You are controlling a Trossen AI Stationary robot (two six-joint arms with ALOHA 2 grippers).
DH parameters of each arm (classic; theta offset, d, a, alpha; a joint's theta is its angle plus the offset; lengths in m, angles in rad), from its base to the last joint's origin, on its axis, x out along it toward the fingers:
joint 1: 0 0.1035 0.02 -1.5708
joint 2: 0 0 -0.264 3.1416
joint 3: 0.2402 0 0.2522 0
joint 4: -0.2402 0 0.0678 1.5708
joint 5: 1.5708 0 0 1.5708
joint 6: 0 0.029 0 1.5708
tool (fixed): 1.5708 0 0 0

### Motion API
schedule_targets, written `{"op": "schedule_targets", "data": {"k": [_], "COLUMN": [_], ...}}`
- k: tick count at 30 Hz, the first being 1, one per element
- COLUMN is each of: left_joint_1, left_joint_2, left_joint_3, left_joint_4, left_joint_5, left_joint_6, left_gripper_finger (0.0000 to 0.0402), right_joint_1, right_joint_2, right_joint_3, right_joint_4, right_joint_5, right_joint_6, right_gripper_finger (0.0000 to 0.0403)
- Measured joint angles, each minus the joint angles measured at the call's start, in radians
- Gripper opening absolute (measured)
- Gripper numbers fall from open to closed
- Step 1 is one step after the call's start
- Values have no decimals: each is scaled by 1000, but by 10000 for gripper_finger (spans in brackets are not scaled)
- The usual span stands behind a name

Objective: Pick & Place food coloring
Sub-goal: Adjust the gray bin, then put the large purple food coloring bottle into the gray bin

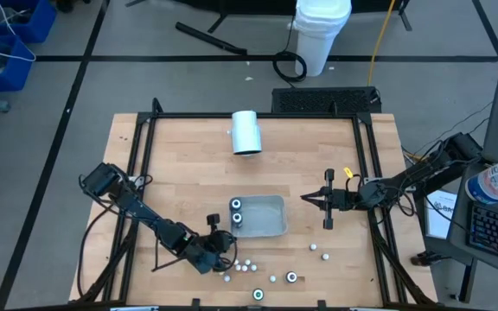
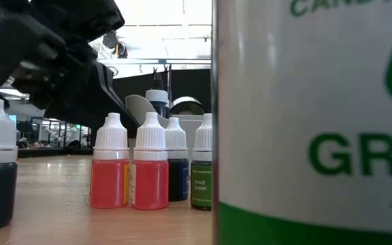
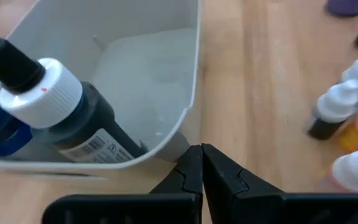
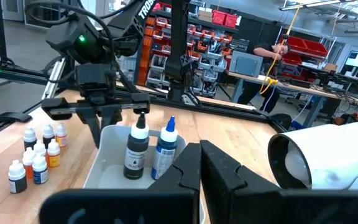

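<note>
Wooden tabletop (image 1: 188, 155): left claw (image 1: 217, 256) pressed together, empty, beside tray (image 1: 271, 226); swing toward five o'clock, spread over food coloring (image 1: 242, 268).

giant green-labelled bottle (image 2: 312, 122) cropped, blurred, blocking table

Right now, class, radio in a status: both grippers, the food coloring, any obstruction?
Left gripper shut, empty, at grey tray rim. Right gripper shut, waiting right of tray. Two food coloring bottles in tray, rest loose. Obstruction seen: big green-labelled bottle blocking low view.
</note>
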Motion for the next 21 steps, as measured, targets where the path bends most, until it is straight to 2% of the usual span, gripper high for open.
{"op": "schedule_targets", "data": {"k": [4,11,16,21], "left_joint_1": [5,6,-33,-115], "left_joint_2": [0,-10,-126,-294], "left_joint_3": [0,-1,0,0], "left_joint_4": [-22,-19,62,18], "left_joint_5": [-3,10,27,14], "left_joint_6": [-18,3,115,339], "left_gripper_finger": [4,19,4,17], "right_joint_1": [0,0,0,0], "right_joint_2": [0,0,0,0], "right_joint_3": [0,0,0,0], "right_joint_4": [0,0,0,0], "right_joint_5": [0,0,0,0], "right_joint_6": [0,0,0,0], "right_gripper_finger": [0,0,0,0]}}
